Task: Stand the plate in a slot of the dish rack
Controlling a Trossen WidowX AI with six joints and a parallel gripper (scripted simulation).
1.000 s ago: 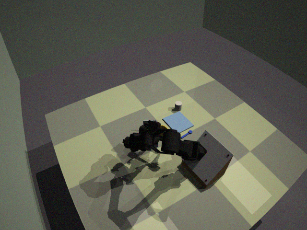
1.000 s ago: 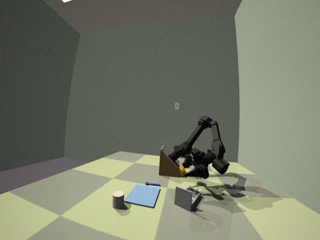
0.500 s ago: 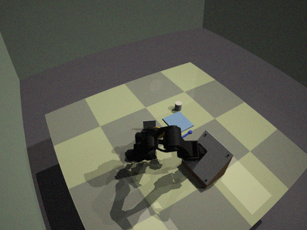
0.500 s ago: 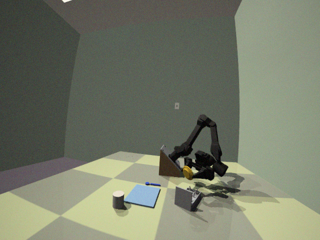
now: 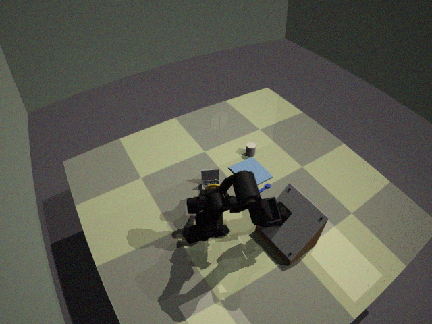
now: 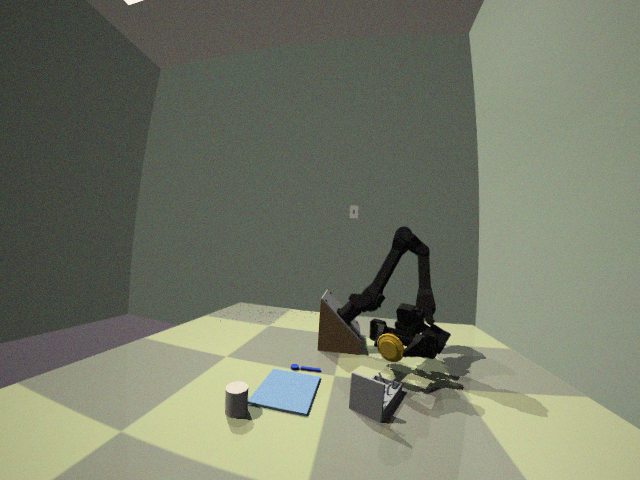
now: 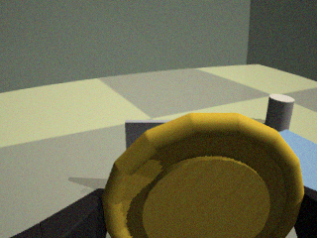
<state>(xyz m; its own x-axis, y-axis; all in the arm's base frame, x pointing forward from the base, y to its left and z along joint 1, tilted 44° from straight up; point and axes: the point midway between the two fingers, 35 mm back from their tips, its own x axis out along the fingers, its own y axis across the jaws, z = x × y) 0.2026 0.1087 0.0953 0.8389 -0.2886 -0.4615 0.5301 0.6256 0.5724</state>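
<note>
Over the dish rack, seen from the top, my arm is folding low and hiding most of what I am carrying; only a yellow sliver of the plate is showing, right at the rack's near edge. To the right of the rack a blue mat is lying flat, with a grey cylinder farther on and a small blue spoon beside the mat. From the exterior view I am holding the plate on edge, nearly upright, above and just behind the rack, with clear air between them; my pincer is sitting behind the disc, so its fingers are hard to make out. Through the wrist view the plate is filling the picture, face toward the lens, with the rack's grey wall peeking out just behind its upper left rim. My pincer is clamping the plate firmly. I am judging the pick-up done and the carry nearly done; lowering the plate between the rails, releasing it and withdrawing are all yet to come.
</note>
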